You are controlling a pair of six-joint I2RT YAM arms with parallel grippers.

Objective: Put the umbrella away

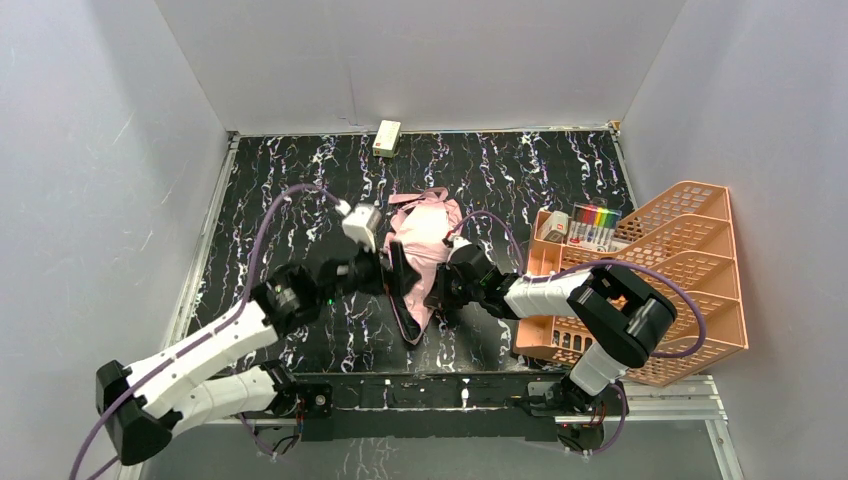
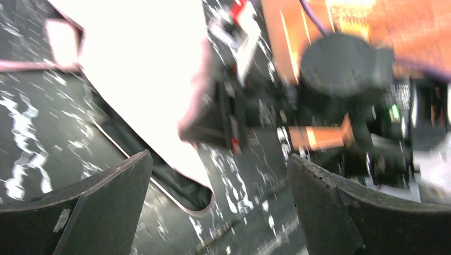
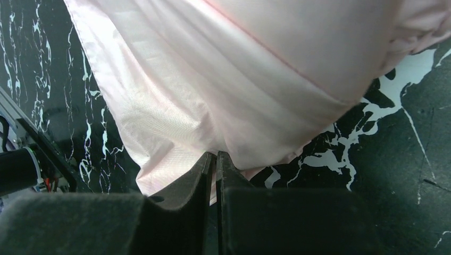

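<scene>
Looking down from the top external view, the umbrella point(image 1: 425, 250) lies loose and unrolled in the middle of the table point(image 1: 560, 170), pale pink face up, with black edging trailing toward the near edge. The left gripper point(image 1: 392, 272) sits at its left flank and the right gripper point(image 1: 441, 292) at its right flank. A cream box point(image 1: 387, 137) stands by the far wall, well apart. An orange rack point(image 1: 690, 260) occupies the right side.

Left wrist view, blurred: the fingers point(image 2: 95, 207) stand wide apart with nothing between them. The washed-out fabric and its black hem lie just ahead.

Right wrist view: the fingers point(image 3: 175, 207) are pressed almost together, pinching the lower edge of the pink fabric. No rib is visible in the pinch.

Risks, as judged: the hold is on thin cloth only, so a pull may slide the fabric free or drag the canopy without gathering the ribs. If the left jaws close on a loose fold, the two arms could stretch the canopy between them and bend a rib.
</scene>
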